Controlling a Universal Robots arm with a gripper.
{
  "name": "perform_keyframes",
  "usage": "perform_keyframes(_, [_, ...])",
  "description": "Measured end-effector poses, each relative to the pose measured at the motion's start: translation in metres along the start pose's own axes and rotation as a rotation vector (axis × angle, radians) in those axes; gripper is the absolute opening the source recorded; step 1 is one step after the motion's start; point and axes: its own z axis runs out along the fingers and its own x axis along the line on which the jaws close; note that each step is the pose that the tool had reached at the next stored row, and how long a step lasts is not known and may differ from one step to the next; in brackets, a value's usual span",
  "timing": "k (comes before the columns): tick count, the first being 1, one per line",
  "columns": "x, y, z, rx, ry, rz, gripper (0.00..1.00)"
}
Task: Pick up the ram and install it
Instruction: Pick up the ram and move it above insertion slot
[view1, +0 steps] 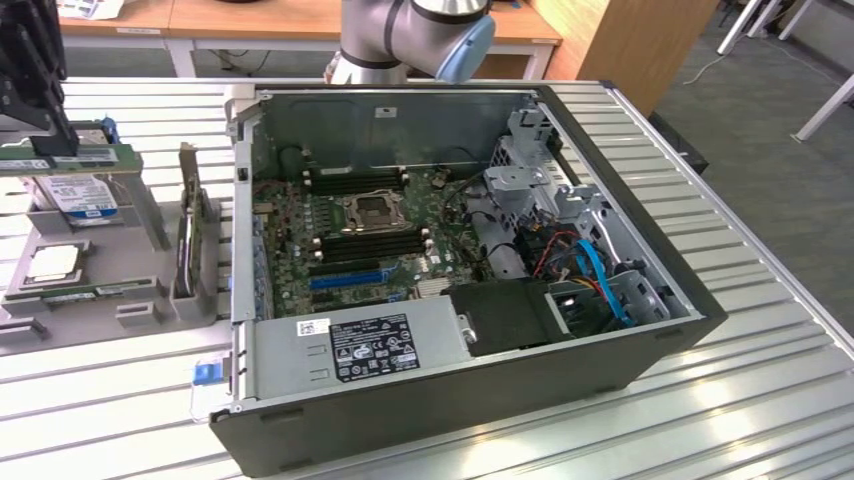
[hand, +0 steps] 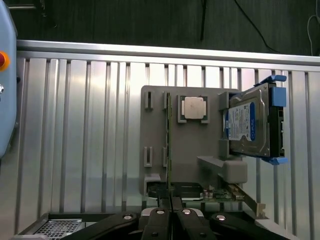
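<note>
One gripper, clamped tight on the ram: green stick seen edge-on, hanging above the grey holder! On that holder the hard drive stands on edge, and the open computer case sits just beside the holder.

Case on table; fixture beside it, at exterior view's left. On fixture: ram on edge, CPU flat between ram and hard drive, card upright along side nearest case. Power supply in case, before motherboard.
</note>
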Motion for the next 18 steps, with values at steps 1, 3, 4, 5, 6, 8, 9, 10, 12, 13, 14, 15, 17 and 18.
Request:
perform_keyframes(1, [0.000, -0.0014, -0.0001, -0.0003, 0.0000, 0.000, 0.12])
perform_keyframes(3, [0.000, -0.0041, -0.0003, -0.0009, -0.0001, 0.000, 0.12])
perform_keyframes(4, [0.000, -0.0053, -0.0005, -0.0012, 0.0001, 0.000, 0.12])
perform_keyframes(5, [0.000, -0.0065, -0.0006, -0.0015, 0.0000, 0.000, 0.12])
perform_keyframes(6, [0.000, -0.0077, -0.0007, -0.0018, 0.0000, 0.000, 0.12])
perform_keyframes(8, [0.000, -0.0097, -0.0008, -0.0022, 0.0000, 0.000, 0.12])
perform_keyframes(9, [0.000, -0.0105, -0.0009, -0.0024, 0.0001, 0.000, 0.12])
perform_keyframes(10, [0.000, -0.0134, -0.0011, -0.0030, 0.0000, 0.000, 0.12])
perform_keyframes(12, [0.000, -0.0154, -0.0013, -0.0034, 0.0000, 0.000, 0.12])
perform_keyframes(13, [0.000, -0.0166, -0.0013, -0.0036, 0.0000, 0.000, 0.12])
perform_keyframes(14, [0.000, -0.0176, -0.0015, -0.0039, 0.0000, 0.000, 0.12])
perform_keyframes(15, [0.000, -0.0188, -0.0015, -0.0041, 0.0000, 0.000, 0.12])
perform_keyframes(17, [0.000, -0.0208, -0.0017, -0.0046, 0.0000, 0.000, 0.12])
perform_keyframes(18, [0.000, -0.0218, -0.0018, -0.0047, 0.0000, 0.000, 0.12])
